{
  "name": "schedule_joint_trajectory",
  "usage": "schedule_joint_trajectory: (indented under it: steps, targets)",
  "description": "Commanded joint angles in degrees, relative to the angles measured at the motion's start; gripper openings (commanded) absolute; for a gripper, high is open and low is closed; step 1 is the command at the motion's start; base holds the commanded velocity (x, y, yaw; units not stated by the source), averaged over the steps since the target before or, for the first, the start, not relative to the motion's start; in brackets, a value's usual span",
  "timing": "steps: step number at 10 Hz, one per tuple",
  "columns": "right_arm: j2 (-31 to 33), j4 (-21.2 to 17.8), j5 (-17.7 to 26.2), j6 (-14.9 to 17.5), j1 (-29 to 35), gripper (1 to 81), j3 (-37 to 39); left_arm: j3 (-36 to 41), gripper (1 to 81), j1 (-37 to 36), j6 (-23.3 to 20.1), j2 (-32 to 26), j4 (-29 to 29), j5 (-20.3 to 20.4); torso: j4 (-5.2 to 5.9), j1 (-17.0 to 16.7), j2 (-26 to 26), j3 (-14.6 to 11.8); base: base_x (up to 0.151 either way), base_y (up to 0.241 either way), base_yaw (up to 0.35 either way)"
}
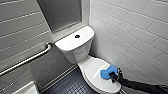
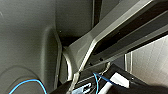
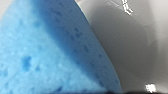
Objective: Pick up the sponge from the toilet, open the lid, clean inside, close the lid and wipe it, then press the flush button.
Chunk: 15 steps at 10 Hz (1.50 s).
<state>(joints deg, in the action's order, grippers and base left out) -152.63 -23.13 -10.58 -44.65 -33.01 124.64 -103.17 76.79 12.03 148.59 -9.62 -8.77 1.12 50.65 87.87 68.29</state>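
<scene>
Tiled walls [image 1: 130, 30] and a grab bar [image 1: 27, 58] flank the toilet [image 1: 75, 46]; right pincer [image 1: 112, 74] clamps the sponge [image 1: 107, 72] on its lid [image 1: 90, 67].

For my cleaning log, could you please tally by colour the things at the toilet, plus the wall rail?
Blue: 1, the sponge
White: 1, the toilet
Dark: 1, the flush button
Silver: 1, the grab rail
Total: 4

The right arm [image 1: 142, 87] and right hand [image 1: 113, 75] are black; grey panels [image 2: 27, 45] carry blue cables [image 2: 27, 80].
</scene>
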Motion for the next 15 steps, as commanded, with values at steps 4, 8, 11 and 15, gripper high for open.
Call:
schedule_joint_trajectory:
  steps: [4, 8, 11, 15]
  targets:
    - [19.26, 0.19, 3.29, -0.43, -6.67, 1.0, -17.95, 2.71, 81.1, 0.6, -0.25, -0.66, 0.04, -4.51, 0.0, 0.0, 0.0, 0.0, 0.0, 0.0, 0.0]
    - [25.33, 1.77, 1.62, 0.09, -15.1, 1.0, -26.82, 3.85, 81.1, 0.6, -0.25, -1.88, 0.04, -4.42, 0.0, -0.02, 0.0, 0.0, 0.0, 0.0, 0.0]
    - [28.56, 8.07, 2.49, 0.18, -21.09, 1.0, -29.96, 4.2, 81.1, 0.25, -0.25, -2.15, 0.04, -4.42, 0.0, 0.0, 0.0, 0.0, 0.0, 0.0, 0.0]
    - [38.94, 26.08, 13.18, -0.17, -15.4, 1.0, -44.2, 4.38, 81.1, 0.08, -0.43, -1.71, -0.05, -4.41, 0.0, 0.0, 0.02, 0.0, 0.0, 0.0, 0.0]
